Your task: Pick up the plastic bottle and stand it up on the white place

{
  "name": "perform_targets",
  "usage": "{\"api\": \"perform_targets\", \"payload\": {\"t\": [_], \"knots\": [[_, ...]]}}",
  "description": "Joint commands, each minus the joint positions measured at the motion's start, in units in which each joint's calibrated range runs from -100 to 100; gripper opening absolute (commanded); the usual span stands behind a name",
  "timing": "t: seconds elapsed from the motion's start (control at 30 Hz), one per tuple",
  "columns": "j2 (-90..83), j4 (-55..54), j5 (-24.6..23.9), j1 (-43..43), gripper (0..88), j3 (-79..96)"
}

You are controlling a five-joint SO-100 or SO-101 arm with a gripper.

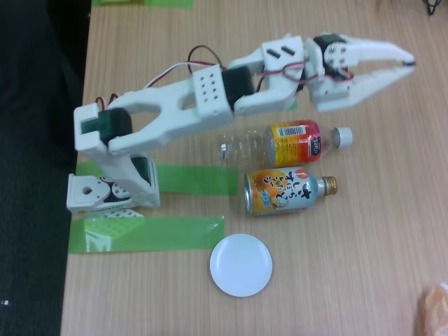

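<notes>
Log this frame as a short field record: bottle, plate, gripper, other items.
plastic bottle: lying on its side on the table, cap pointing right in the fixed view
white plate: bare, nearer the bottom edge than both bottles
gripper: fingertips together, holding nothing, beyond the bottle's cap end
metal bottle-can: lying beside the plastic bottle
green tape strips: flat near the arm's base

White 3D-printed arm (175,105) with black servos at the joints; red, white and black cables loop over its links. Perforated white base (112,196). Hand (408,61): 2 tapered white fingers.
</notes>
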Motion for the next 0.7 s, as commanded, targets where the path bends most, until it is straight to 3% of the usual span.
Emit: {"api": "perform_targets", "payload": {"t": [0.0,0.43,0.67], "knots": [[0.66,-1.42,0.51,-2.17,1.7,-2.08],[0.82,-2.19,-0.07,-4.31,1.7,-2.17],[0.32,-1.50,-5.37,-7.35,1.7,-3.80]]}}
